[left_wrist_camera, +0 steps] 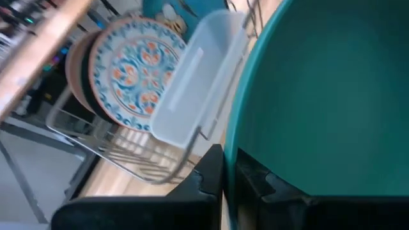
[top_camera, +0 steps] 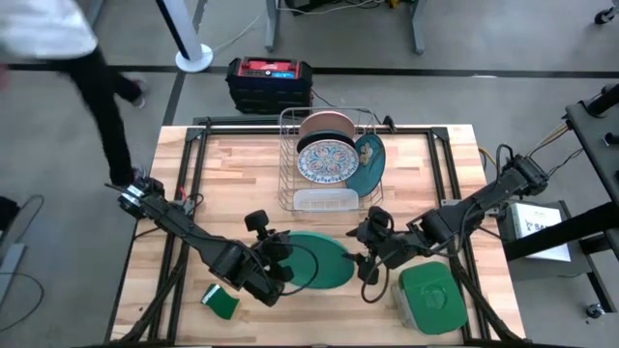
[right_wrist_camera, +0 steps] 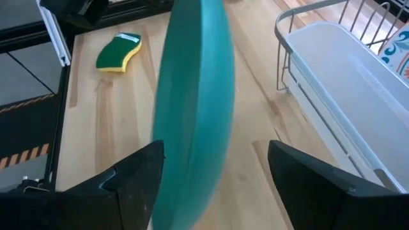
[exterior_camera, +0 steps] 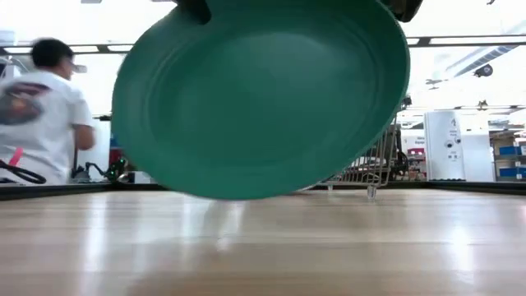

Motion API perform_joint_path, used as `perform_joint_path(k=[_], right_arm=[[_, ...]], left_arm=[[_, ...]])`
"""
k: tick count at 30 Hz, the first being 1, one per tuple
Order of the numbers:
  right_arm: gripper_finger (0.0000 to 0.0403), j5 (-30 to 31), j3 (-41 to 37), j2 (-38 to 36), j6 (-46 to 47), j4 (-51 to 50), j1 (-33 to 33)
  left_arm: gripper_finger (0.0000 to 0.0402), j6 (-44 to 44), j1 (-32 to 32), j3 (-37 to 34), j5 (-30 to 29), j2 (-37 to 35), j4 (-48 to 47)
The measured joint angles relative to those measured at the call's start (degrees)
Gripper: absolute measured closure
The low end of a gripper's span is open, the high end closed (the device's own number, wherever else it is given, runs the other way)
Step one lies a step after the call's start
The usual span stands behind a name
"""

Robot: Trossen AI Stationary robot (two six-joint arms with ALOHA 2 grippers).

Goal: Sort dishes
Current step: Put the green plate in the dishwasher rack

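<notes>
bright teal-green plate (top_camera: 317,259) is hanging tilted above the tabletop (top_camera: 242,174), at six o'clock from the rack (top_camera: 329,159). left pincer (top_camera: 274,263) is clamping its rim; right pincer (top_camera: 366,263) is standing open beside it. judged stiff, glossy, breakable: hold the rim firmly.

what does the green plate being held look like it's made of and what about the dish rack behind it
Bright green plate: probably glazed ceramic or hard plastic; smooth, evenly coloured, with a soft sheen and moulded rings. Dish rack: thin bare metal wire, silvery and shiny, bent into an open grid. Its clip-on tray looks like translucent white plastic.
</notes>
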Motion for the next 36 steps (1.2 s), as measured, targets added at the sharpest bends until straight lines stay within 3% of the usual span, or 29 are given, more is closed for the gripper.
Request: perform_joint_path(k=[3,9,13,19,27,36], right_arm=[[0.0140,-0.1,-1.0,0.0,-1.9,1.9,0.0],[0.0182,-0.1,-1.6,0.0,-7.0,5.9,0.0],[0.0245,0.4,-1.0,0.0,-9.2,5.6,0.0],[0.0365,2.6,-0.9,0.0,-9.4,4.4,-0.3],[0.0367,2.7,-0.8,0.0,-8.4,2.7,-0.2],[0.0367,1.1,-0.8,-0.9,-9.3,1.9,0.0]], left_arm=[[0.0397,1.7,0.0,0.0,-2.8,0.0,3.1],[0.0397,14.3,0.0,0.1,-4.0,0.0,15.5],[0.0397,20.5,0.0,0.1,-5.2,0.0,20.7],[0.0396,20.7,-0.2,0.2,-6.8,-0.1,21.1],[0.0365,20.4,-0.2,0.2,-5.8,-0.1,21.1],[0.0229,20.3,-1.0,0.2,-3.8,-1.0,18.7]])
